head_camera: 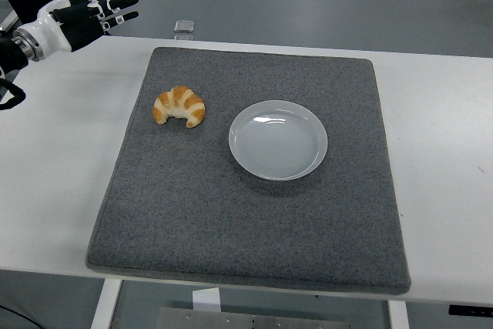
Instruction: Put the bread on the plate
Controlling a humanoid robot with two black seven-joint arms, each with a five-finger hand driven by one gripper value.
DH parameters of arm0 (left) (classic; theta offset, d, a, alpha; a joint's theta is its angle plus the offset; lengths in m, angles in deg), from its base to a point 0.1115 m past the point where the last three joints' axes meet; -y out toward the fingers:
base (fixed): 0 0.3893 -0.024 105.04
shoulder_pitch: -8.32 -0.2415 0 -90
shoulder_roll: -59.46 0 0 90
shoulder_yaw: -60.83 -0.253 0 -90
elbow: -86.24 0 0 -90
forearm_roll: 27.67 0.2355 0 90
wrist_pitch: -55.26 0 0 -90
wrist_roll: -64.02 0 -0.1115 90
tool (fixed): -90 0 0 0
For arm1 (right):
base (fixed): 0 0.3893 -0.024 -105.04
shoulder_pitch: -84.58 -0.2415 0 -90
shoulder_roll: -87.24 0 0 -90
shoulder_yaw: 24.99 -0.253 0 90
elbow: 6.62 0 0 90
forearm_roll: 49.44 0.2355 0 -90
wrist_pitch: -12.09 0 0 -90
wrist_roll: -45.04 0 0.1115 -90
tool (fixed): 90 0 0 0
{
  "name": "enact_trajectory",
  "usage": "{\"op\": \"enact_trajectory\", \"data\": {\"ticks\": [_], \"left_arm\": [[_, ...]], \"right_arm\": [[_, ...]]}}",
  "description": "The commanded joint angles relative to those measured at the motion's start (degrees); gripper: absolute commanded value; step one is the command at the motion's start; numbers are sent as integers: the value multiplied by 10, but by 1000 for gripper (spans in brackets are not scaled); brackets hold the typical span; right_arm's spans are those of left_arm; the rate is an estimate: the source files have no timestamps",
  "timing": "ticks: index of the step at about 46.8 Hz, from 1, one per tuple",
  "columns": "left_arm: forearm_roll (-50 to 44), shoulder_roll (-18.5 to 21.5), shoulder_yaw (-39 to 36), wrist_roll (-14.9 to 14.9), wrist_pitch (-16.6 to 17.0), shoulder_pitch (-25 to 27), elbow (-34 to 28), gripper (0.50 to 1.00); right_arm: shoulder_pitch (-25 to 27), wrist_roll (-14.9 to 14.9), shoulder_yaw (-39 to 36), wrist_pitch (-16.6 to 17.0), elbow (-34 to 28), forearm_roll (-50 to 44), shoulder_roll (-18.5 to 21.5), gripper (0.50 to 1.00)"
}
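The bread is a golden croissant (179,105) lying on the left part of a grey mat (254,221). An empty white plate (278,139) sits on the mat just to its right, apart from it. My left hand (92,10) hovers over the table's far left corner, well up and left of the croissant, with fingers spread and holding nothing. The right arm is out of view.
The grey mat covers most of the white table (54,152). A small clear object (183,27) lies at the table's far edge, above the mat's left corner. The table's near edge runs along the bottom.
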Motion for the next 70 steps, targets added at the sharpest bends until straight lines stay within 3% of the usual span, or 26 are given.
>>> {"op": "enact_trajectory", "data": {"ticks": [1,15,23,33,49,58,64,70], "left_arm": [[49,0,13,5,0,1,-4,1000],[243,6,40,69,0,7,-41,1000],[349,6,42,89,0,16,-60,1000],[509,6,57,142,0,18,-89,1000],[680,2,48,156,116,13,-143,1000],[715,2,36,159,136,12,-146,1000],[764,4,34,188,148,8,-146,1000],[813,5,28,216,201,1,-151,1000]], "right_arm": [[0,0,0,0,0,0,0,952],[0,0,0,0,0,0,0,952],[0,0,0,1,0,0,0,952],[0,0,0,0,0,0,0,954],[0,0,0,1,0,0,0,954],[0,0,0,0,0,0,0,952],[0,0,0,0,0,0,0,952],[0,0,0,1,0,0,0,954]]}}
